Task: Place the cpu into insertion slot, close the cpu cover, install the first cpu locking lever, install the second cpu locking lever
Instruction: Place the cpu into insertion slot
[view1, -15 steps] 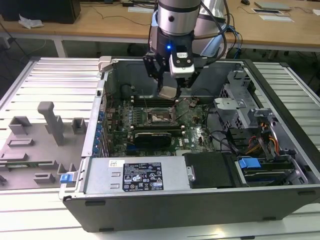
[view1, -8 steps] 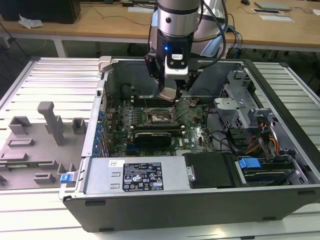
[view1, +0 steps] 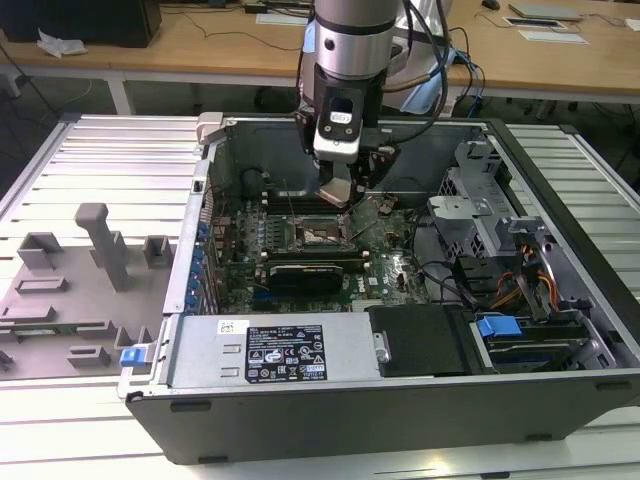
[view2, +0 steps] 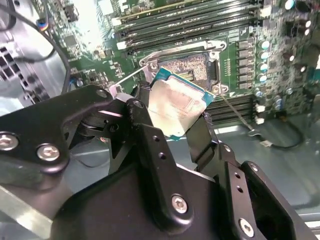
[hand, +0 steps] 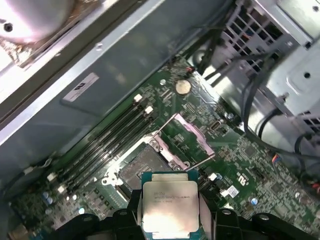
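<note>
gripper (view2: 169, 122): clamped on cpu (view2: 177, 107) by two opposite edges
cpu place: above insertion slot (view2: 192, 67), apart, not seated
cpu cover (hand: 192, 135): raised, beside insertion slot
risk: bent slot contacts from askew or offset descent; slip from edge-only hold

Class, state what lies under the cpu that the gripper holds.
Below the cpu, held by the gripper, sits the bare insertion slot, its cpu cover swung open. The cpu hides the slot's near edge.
</note>
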